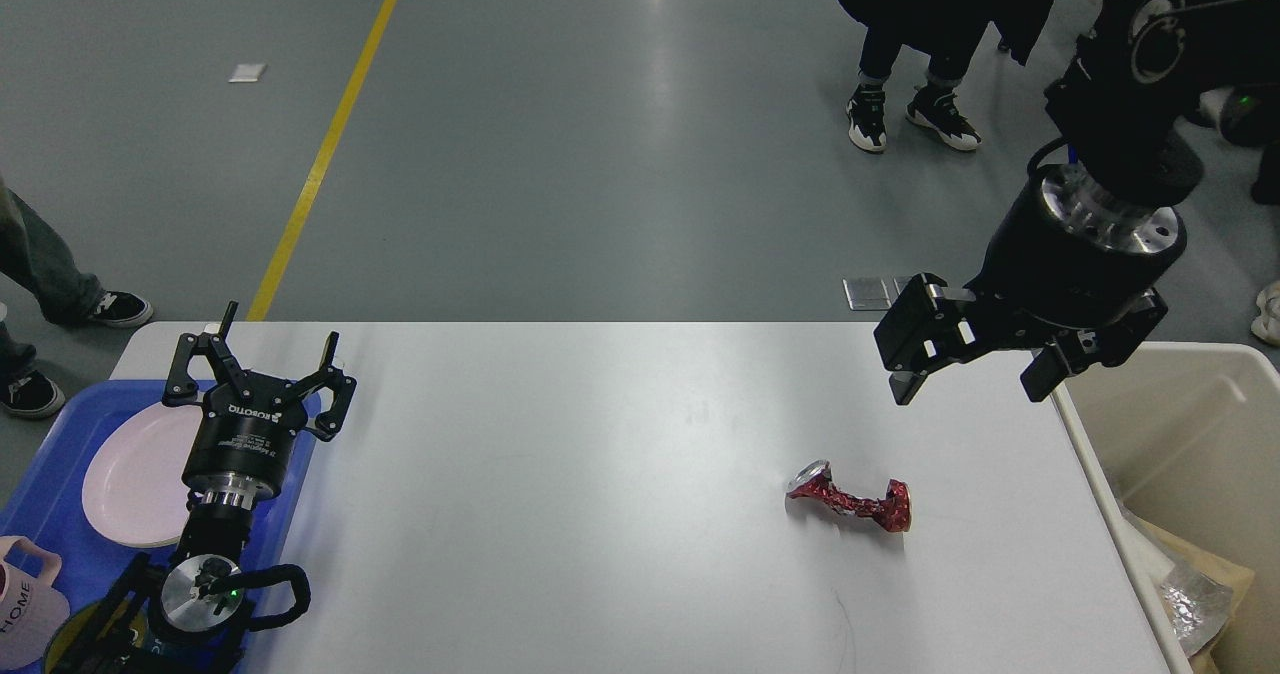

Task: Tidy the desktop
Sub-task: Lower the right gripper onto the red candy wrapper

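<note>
Desktop (600,474) long axis left-right, left gripper (262,352) jaws wide, right gripper (968,379) jaws wide

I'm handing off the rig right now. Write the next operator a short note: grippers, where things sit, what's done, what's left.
Left gripper: open, empty, over the blue tray's far right corner.
Right gripper: open, empty, above the desktop's far right corner, beside the beige bin.
Done: pink plate and mug are in the tray; some trash is in the bin.
Left: a crushed red can lies alone on the desktop, right of centre. It likely goes into the bin; the right gripper is nearest.
</note>
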